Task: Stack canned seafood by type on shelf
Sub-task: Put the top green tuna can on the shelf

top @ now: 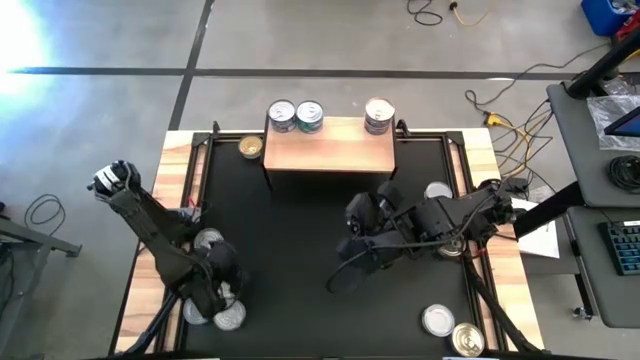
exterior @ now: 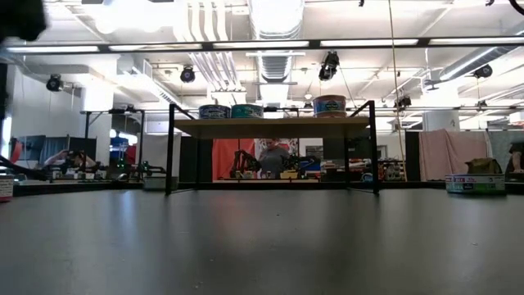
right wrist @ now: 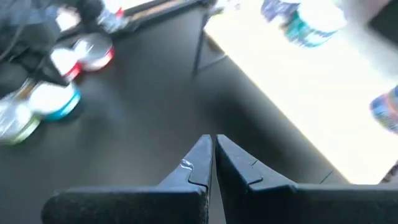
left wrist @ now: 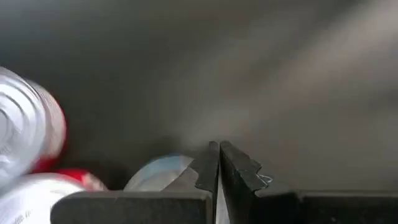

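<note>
Shelf point(top: 330, 152): light wood top, thin black metal legs, set at the far edge of the black mat point(top: 300, 230). Three short round tins are seen on it: two side by side at its left end point(top: 296, 116), shiny silver tops, blue and teal side labels in the low view; one apart at its right end point(top: 379, 115), blue-and-red label. A gold-topped tin point(top: 250, 147) is on the mat just beside the shelf's left end.

Left gripper point(top: 222, 285): low over the mat's near-left corner, fingers pressed together, nothing held. It is placed among a cluster of silver-topped tins point(top: 209, 240); red-sided and pale blue-sided ones are seen close by in the left wrist view.

Right gripper point(top: 352, 228): over the mat right of centre, near the shelf's front, fingers together, empty. Tins by that arm: one silver-topped point(top: 437, 191) at the mat's right edge, one partly hidden under the arm. Two more at the near-right corner, one silver point(top: 438, 320), one gold point(top: 467, 339).

Surface point(top: 172, 170): light wood slats framing the matte black mat. Room: grey concrete floor, dark tape lines, loose cables, a grey desk with a keyboard point(top: 624, 246) at right. Low view: open workshop, ceiling ducts, strip lights, people far behind the shelf.
</note>
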Robot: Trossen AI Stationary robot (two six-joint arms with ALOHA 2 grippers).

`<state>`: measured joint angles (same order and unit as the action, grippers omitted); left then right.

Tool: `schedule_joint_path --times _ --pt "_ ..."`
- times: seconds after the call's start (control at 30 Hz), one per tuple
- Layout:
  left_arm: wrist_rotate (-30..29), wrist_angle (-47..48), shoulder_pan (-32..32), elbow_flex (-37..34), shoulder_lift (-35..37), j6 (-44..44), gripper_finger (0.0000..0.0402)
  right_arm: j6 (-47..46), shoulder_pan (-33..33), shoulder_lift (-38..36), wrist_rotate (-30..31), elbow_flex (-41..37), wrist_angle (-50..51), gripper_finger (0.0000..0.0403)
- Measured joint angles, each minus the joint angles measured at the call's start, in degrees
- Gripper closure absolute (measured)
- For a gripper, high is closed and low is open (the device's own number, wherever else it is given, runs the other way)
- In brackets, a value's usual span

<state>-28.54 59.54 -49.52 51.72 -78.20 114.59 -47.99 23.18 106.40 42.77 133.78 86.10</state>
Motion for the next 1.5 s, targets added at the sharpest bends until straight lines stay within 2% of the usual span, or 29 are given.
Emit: schedule_joint_path --times 0.13,0.23,0.33,0.4,0.5,0.57,0.6,0.67,0.73,0.8,0.9,0.97,1.03,1.17,1.33,1.5 --pt "-5.0 10.0 9.5 0.5 6.2 9.4 0.0401 -0.7 -1.3 0.3 5.7 0.0 -0.3 0.0390" --pt "-13.7 11.6 18.2 0.1 14.9 10.2 0.0401 -0.7 -2.2 0.3 6.8 0.0 -0.5 0.0390" --pt "-22.6 11.2 29.0 -0.3 23.6 9.1 0.0401 -0.2 -3.1 0.3 6.8 0.0 -1.3 0.0390" --pt "-26.6 9.9 37.4 -0.5 28.6 7.3 0.0401 0.0 -3.7 0.3 6.8 -0.1 -1.2 0.0390" --pt "-27.9 3.6 51.5 -1.1 33.6 0.0 0.0401 -0.1 -4.7 0.4 6.8 -0.4 -1.4 0.0390" --pt "-24.6 -5.5 60.7 -2.2 35.3 -9.6 0.0401 -0.1 -5.3 0.4 6.8 -0.6 -1.6 0.0390" --pt "-21.0 -11.5 65.3 -3.1 35.8 -15.0 0.0401 -0.1 -5.6 0.4 6.8 -0.6 -1.6 0.0390" --pt "-10.3 -25.3 73.9 -5.8 35.8 -24.4 0.0401 0.2 -6.1 0.4 6.7 -0.7 -1.6 0.0390" --pt "0.1 -39.3 81.7 -9.2 34.6 -29.0 0.0401 1.1 -6.6 0.4 6.5 -0.7 -1.6 0.0390" --pt "5.3 -47.8 88.1 -12.2 32.6 -28.3 0.0401 2.0 -6.8 0.4 5.6 -0.7 -1.5 0.0390" --pt "7.6 -49.0 96.4 -14.9 29.4 -18.8 0.0401 2.1 -6.7 0.4 3.0 -0.7 -0.9 0.0390" --pt "9.9 -49.4 100.7 -16.8 27.0 -15.6 0.0401 2.1 -6.6 0.4 1.4 -0.7 -0.6 0.0390" --pt "12.8 -50.7 103.0 -18.3 24.1 -15.9 0.0401 2.1 -6.6 0.3 0.2 -0.7 -0.3 0.0390" --pt "17.1 -58.1 103.1 -21.1 17.0 -16.4 0.0401 3.5 -6.7 0.3 -0.8 -0.7 -0.2 0.0390" --pt "17.3 -66.7 103.3 -21.7 7.8 -15.2 0.0402 6.7 -6.7 0.3 -1.0 -0.4 0.5 0.0390" --pt "17.3 -67.9 103.5 -19.5 -0.4 -16.8 0.0402 6.0 -6.6 -1.2 -1.0 0.1 0.9 0.0390"
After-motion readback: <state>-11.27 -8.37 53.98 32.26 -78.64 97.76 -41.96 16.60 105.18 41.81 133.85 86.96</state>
